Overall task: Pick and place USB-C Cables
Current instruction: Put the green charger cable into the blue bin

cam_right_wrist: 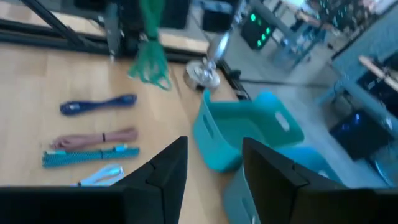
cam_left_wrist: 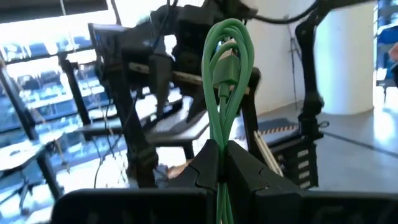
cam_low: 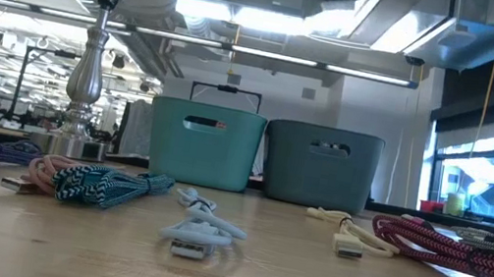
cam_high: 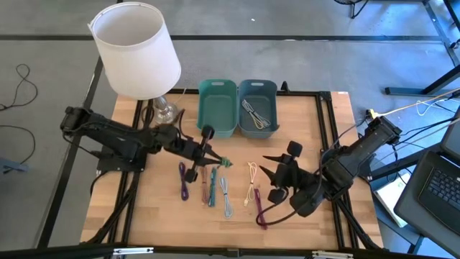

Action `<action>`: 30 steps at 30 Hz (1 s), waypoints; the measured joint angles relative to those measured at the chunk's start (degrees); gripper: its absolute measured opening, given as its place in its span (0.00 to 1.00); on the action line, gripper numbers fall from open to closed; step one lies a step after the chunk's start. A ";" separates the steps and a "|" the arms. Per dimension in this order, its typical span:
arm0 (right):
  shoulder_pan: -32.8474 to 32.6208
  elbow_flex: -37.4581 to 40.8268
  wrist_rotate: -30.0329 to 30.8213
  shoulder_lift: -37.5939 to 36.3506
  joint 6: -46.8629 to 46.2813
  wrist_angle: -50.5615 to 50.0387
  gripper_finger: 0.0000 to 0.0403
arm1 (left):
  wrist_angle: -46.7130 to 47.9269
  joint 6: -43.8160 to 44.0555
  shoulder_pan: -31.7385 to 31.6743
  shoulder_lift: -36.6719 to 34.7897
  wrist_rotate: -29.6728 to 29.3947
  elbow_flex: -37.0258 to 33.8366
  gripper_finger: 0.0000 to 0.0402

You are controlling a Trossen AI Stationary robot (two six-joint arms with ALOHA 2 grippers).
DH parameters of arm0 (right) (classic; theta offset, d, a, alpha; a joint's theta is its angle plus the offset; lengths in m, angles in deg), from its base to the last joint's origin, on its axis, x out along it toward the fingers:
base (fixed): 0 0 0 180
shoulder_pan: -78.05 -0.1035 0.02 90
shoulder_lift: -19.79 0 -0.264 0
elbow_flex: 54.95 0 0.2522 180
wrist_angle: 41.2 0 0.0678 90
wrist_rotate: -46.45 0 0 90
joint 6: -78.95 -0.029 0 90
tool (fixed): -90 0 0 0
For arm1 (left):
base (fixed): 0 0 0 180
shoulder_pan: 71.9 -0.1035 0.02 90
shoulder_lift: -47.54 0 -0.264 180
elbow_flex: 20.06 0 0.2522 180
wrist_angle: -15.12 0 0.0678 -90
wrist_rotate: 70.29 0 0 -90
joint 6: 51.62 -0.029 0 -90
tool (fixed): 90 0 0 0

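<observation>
My left gripper (cam_high: 219, 161) is clamped on a green cable (cam_left_wrist: 227, 74), the folded bundle standing up from between the closed fingers (cam_left_wrist: 208, 165) in the left wrist view. In the high view the green bundle sits at the fingertip end of the left arm, above the wooden table (cam_high: 302, 122), lifted off the row of cables below it.

Just beneath and beside that gripper lie the other USB-C cables: a purple cable (cam_high: 183, 180) nearest the arm, then a brown cable (cam_high: 204, 184), a teal cable (cam_high: 213, 185) and a grey cable (cam_high: 226, 196), all lying lengthwise side by side. Farther off, toward the right arm, are a cream cable (cam_high: 251, 183) and a magenta cable (cam_high: 260, 210).

Beyond the left gripper stand two bins touching each other: a teal bin (cam_high: 217, 108) directly ahead and a blue-grey bin (cam_high: 257, 108) next to it, the latter holding a pale cable (cam_high: 260, 117).

My right gripper (cam_right_wrist: 214, 171) hangs open over the table near the magenta cable, fingers spread with nothing between them; its wrist view looks across at the teal bin and the green bundle.

A white-shaded lamp (cam_high: 136, 49) stands behind the left arm at the table's far corner.
</observation>
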 joint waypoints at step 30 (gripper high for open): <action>16.48 0.00 -32.37 3.32 34.96 37.40 0.37 | -3.68 2.40 -3.70 -0.02 4.33 0.02 0.02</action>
